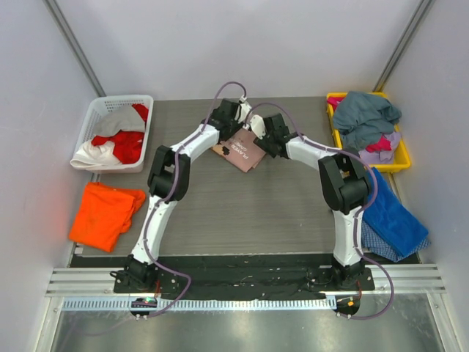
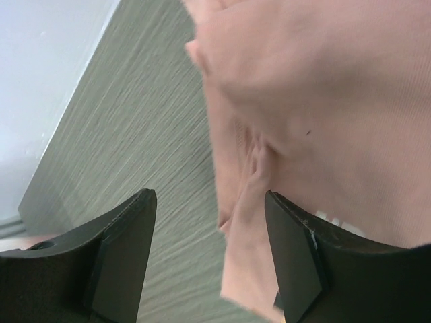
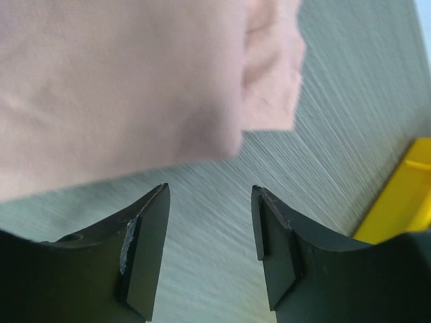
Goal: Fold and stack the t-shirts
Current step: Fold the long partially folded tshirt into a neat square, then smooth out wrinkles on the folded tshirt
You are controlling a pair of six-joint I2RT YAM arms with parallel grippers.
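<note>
A grey counter [image 1: 249, 213] with fine wood-grain streaks fills the middle of the enclosure, shut in by pale walls [image 1: 242, 44] on three sides. A white basket [image 1: 94, 117] with slotted sides sits at its far left corner, and a yellow bin [image 1: 402, 157] at its far right corner. Along the near edge lies a black mat [image 1: 242, 265], with an aluminium rail [image 1: 249, 283] just in front of it.

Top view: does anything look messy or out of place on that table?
Yes. The blue shirt lies folded at the right edge of the table, and the orange shirt lies folded at the left edge. A white shirt spills over the basket rim. The pink shirt looks folded too.
</note>
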